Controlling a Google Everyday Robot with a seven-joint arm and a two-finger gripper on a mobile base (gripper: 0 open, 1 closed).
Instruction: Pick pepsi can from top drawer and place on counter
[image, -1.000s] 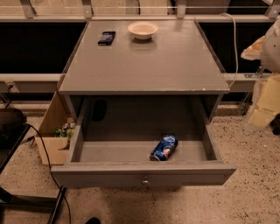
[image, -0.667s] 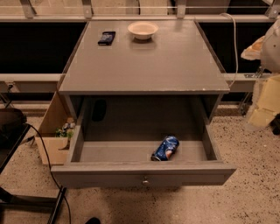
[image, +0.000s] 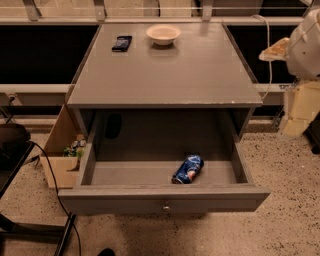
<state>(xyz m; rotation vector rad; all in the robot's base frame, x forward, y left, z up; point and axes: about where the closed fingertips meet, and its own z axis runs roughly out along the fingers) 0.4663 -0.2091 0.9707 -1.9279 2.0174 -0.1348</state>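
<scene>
The pepsi can (image: 188, 169) is blue with a red-and-white logo. It lies on its side in the open top drawer (image: 165, 199), right of the middle and close behind the front panel. The drawer is pulled out, and its small round knob (image: 165, 207) faces me. The grey counter (image: 200, 75) is the cabinet's top, above the drawer. My arm's pale parts show at the right edge. My gripper (image: 296, 111) hangs there, beside the cabinet's right side and well apart from the can.
A white bowl (image: 163, 34) and a flat dark phone-like object (image: 122, 43) sit at the back of the counter. An open cardboard box (image: 64, 160) with small items stands on the floor at the left. Dark chair parts and a cable (image: 45, 165) are at the lower left.
</scene>
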